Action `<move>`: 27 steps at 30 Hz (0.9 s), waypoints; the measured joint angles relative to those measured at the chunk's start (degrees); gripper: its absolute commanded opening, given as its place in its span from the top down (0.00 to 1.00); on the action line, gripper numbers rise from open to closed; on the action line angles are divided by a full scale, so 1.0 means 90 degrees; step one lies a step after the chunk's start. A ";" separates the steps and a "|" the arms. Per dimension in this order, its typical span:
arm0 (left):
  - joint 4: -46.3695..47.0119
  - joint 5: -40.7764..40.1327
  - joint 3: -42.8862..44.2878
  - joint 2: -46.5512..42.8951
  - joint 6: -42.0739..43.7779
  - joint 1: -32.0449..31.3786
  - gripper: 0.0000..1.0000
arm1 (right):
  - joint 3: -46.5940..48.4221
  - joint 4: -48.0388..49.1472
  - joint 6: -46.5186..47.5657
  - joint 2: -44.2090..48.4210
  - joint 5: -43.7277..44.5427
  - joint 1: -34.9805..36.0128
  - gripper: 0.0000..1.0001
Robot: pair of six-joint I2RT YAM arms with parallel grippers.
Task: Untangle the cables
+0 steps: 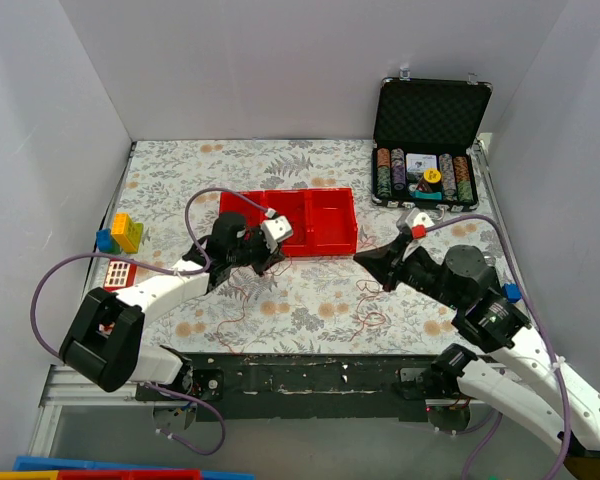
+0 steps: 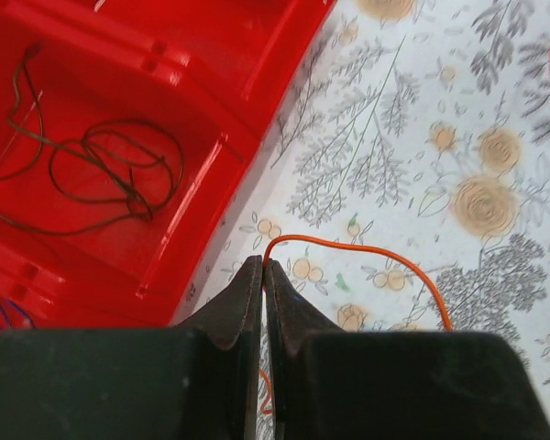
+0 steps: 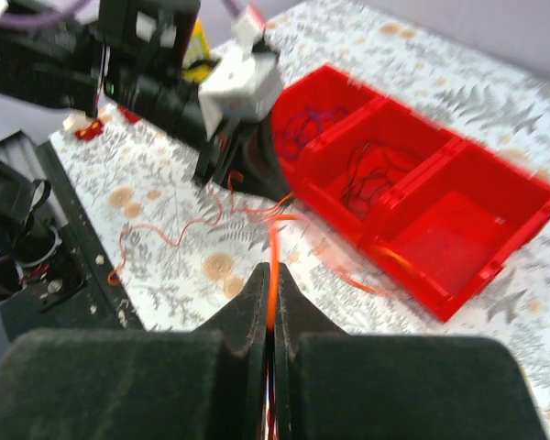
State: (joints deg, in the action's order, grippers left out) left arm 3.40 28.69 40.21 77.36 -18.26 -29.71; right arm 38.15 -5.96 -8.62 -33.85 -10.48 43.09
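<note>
A thin orange cable (image 2: 367, 249) runs over the flowered cloth. My left gripper (image 2: 263, 268) is shut on one part of it, just in front of the red tray (image 2: 247, 55). My right gripper (image 3: 272, 275) is shut on another part of the orange cable (image 3: 273, 240), which stretches toward the left gripper (image 1: 267, 258). A dark cable (image 2: 101, 174) lies coiled in one tray compartment, and a purple strand (image 2: 0, 310) shows in the compartment beside it. In the top view the right gripper (image 1: 361, 258) sits right of the tray (image 1: 332, 240), with loose orange loops (image 1: 372, 320) on the cloth.
An open black case of poker chips (image 1: 428, 170) stands at the back right. Coloured blocks (image 1: 124, 232) and a small red-and-white piece (image 1: 118, 272) lie at the left. A black rail (image 1: 310, 372) runs along the table's near edge. White walls enclose the table.
</note>
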 measured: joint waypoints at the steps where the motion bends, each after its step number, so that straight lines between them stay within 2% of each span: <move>1: -0.0007 -0.0100 -0.0109 -0.0015 0.0092 -0.0002 1.00 | 0.0146 -0.0051 0.0068 0.0000 0.0070 -0.0010 0.99; 5: -0.0032 -0.0364 -0.0461 -0.0119 0.0440 -0.0002 1.00 | 0.0517 -0.0090 0.0299 -0.0041 0.0226 -0.0056 0.99; 11: -0.0148 -0.0408 -0.0486 -0.0503 0.0563 -0.0002 1.00 | 0.0413 -0.0039 0.0318 -0.0372 0.0437 -0.0104 0.99; 15: -0.0600 -0.0398 -0.0051 -0.0597 0.0612 -0.0002 1.00 | 0.0168 -0.0170 0.0170 -0.0831 0.1173 -0.0134 0.99; 20: -0.1090 -0.0413 0.0809 -0.0629 0.0695 -0.0002 1.00 | 0.0141 -0.0855 -0.0272 -0.1724 0.2103 -0.0151 0.99; 27: -0.1625 -0.0425 0.1977 -0.0646 0.0831 -0.0002 1.00 | 0.0333 -0.2198 -0.0862 -0.3152 0.2623 -0.0163 0.79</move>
State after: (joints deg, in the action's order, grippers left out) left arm -11.22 24.86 58.00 71.55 -10.79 -29.74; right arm 41.15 -25.74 -16.38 -62.22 13.13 41.63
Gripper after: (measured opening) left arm 0.014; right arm 0.130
